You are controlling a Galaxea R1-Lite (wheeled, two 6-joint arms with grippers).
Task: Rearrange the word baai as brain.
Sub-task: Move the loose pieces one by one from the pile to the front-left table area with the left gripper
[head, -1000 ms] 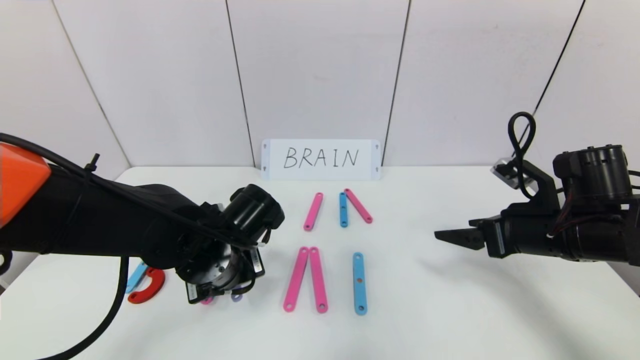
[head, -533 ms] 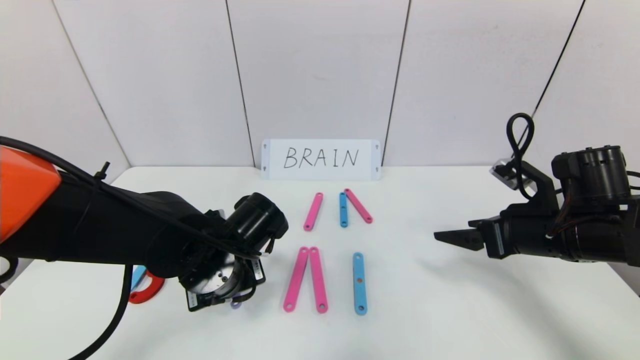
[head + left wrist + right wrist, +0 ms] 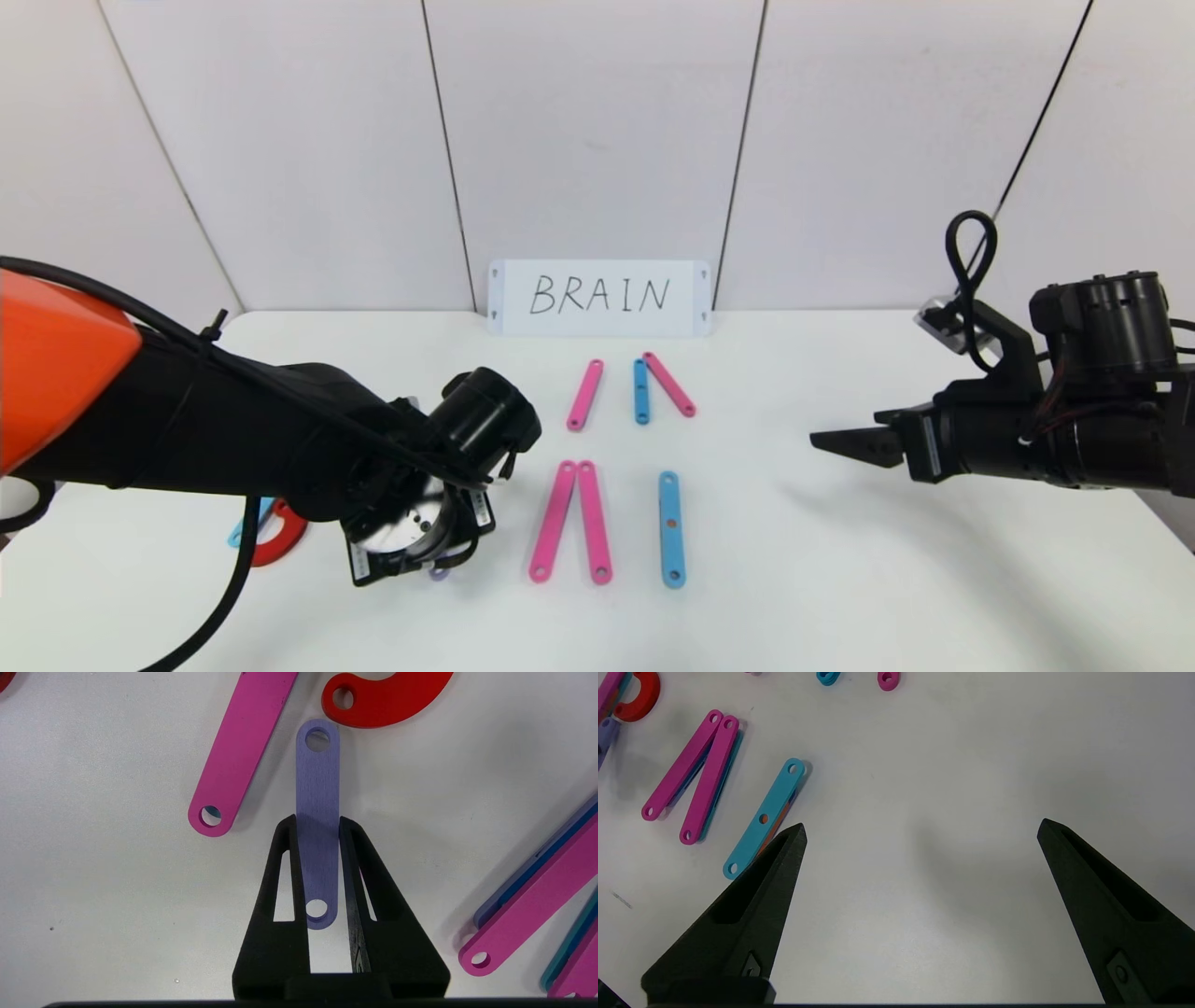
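The left gripper [image 3: 317,823] was low over the white table [image 3: 840,579], to the left of the pair of long pink bars [image 3: 569,521], and it was clenched on a lilac bar [image 3: 317,793]. The bar sat between the two black fingers [image 3: 285,858], with one end hole near the palm and the other end reaching out past the fingertips. In the left wrist view, a pink bar [image 3: 243,751] lay just beside the lilac bar, and the end of a red curved piece [image 3: 383,700] was very near its far end; I cannot tell if they touched.

Right of the pair of long pink bars lay a light-blue bar [image 3: 671,528]. Behind the pair, nearer the white card [image 3: 599,297] with BRAIN written on it, lay a short pink bar [image 3: 584,395], a short blue bar [image 3: 640,391] and another pink bar [image 3: 668,384].

The right gripper [image 3: 920,830] hung well to the right of the pair, above bare table, with its jaws wide apart and nothing between them.
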